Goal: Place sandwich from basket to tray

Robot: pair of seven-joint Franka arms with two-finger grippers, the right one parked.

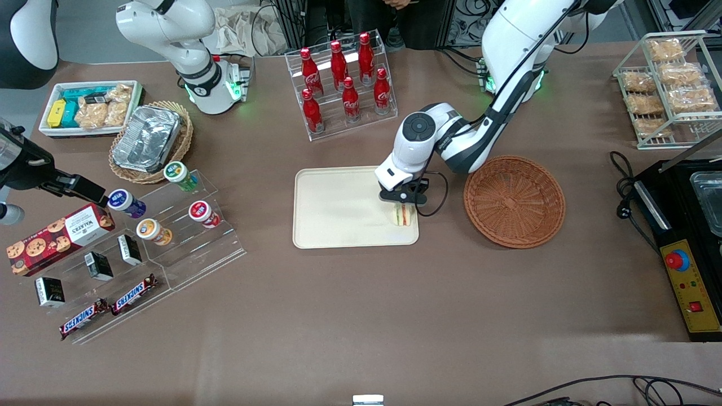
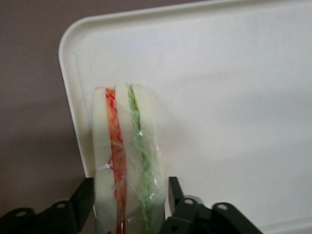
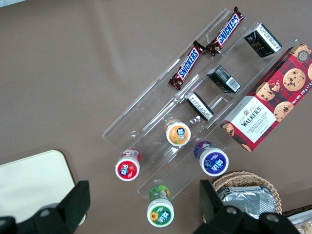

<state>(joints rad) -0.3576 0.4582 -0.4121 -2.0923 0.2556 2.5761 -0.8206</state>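
Observation:
The sandwich [image 1: 402,215] stands on edge on the cream tray [image 1: 338,208], close to the tray corner nearest the reddish-brown wicker basket [image 1: 514,201], which holds nothing. My left gripper [image 1: 402,204] is directly above the sandwich. In the left wrist view the sandwich [image 2: 126,156] shows white bread with red, orange and green layers in clear wrap, on the tray [image 2: 234,97]. The gripper [image 2: 130,184] is open around it. One finger lies against the bread, and the other finger [image 2: 174,190] stands a small gap off the wrap.
A clear rack of red cola bottles [image 1: 344,79] stands farther from the camera than the tray. An acrylic stand with cups and snack bars [image 1: 169,225], a pale wicker basket with foil container [image 1: 149,141] and a white snack box [image 1: 90,107] lie toward the parked arm's end. A black machine [image 1: 688,225] lies toward the working arm's end.

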